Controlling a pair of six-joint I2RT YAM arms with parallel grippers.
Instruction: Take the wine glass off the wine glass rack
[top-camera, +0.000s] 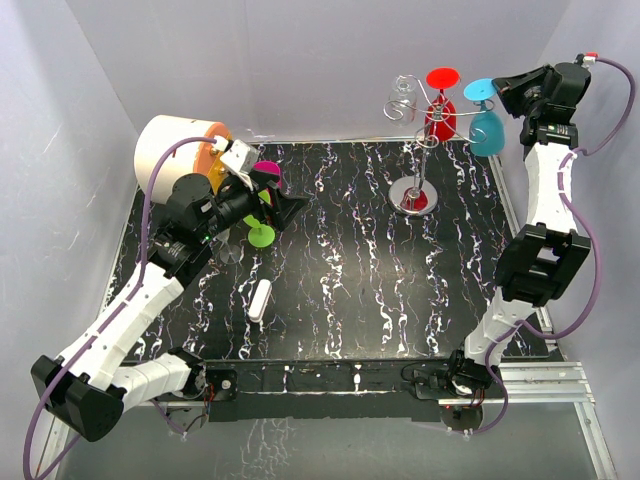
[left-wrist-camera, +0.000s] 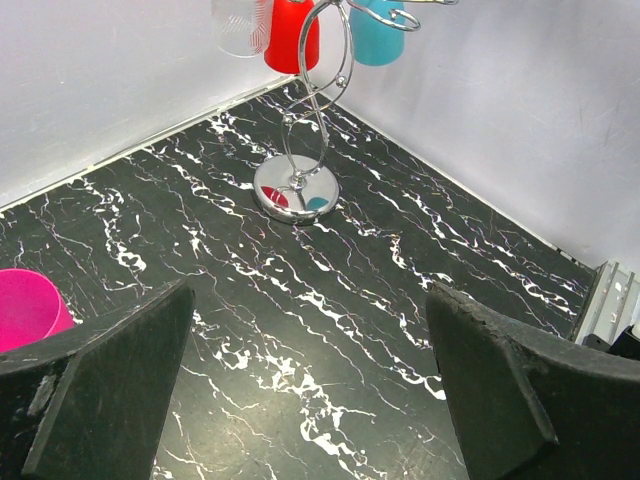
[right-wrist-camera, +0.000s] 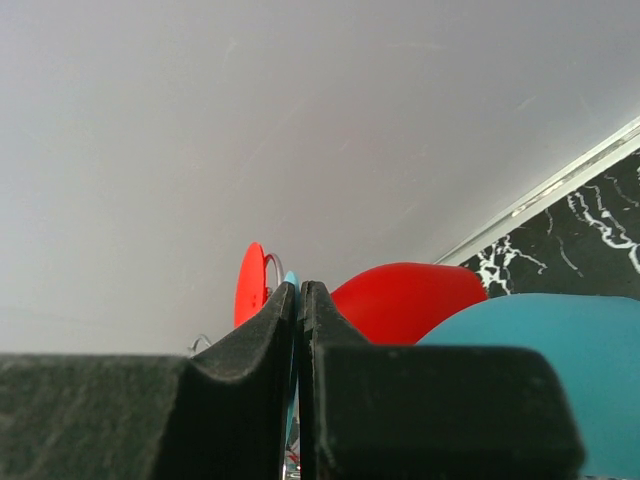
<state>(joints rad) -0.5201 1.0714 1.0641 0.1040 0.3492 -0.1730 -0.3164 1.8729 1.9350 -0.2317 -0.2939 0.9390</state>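
- Pale grey walls (top-camera: 300, 60) close in the scene on three sides.
- The bench (top-camera: 350, 290) is black with white marble veining; a pale strip runs where it meets the back wall.
- The right arm (top-camera: 540, 260) rises from its base at 5 o'clock and climbs along the bench's right edge. It folds at the elbow and bends its wrist toward 9 o'clock at the far right corner.
- The right jaws are closed, fingers (right-wrist-camera: 260, 340) nearly meeting, with a thin teal sliver pinched between them; this looks like the rim of the glass's foot.
- The left arm (top-camera: 130, 310) reaches from 7 o'clock up to about 10 o'clock, its wrist aimed toward 3 o'clock.
- The left jaws are spread wide, with only bare bench between the fingers (left-wrist-camera: 110, 390).
- A cream drum (top-camera: 175, 150) lies on its side at 10 o'clock.
- The wine glass rack (top-camera: 421, 165) stands upright at 1 o'clock on a round shiny base.
- The teal wine glass (top-camera: 487, 128) hangs upside down on the rack's 3 o'clock side, long axis near vertical, foot up and bowl down. I cannot tell whether its foot sits in the scroll arm.
- A red wine glass (top-camera: 440, 118) hangs inverted just beside the teal one, at its 9 o'clock.
- A clear glass (top-camera: 400, 100) hangs on the rack's 9 o'clock side.
- A pink glass (top-camera: 266, 172) and a green foot (top-camera: 261, 236) sit by the left wrist.
- A small white piece (top-camera: 261, 300) lies at 8 o'clock.
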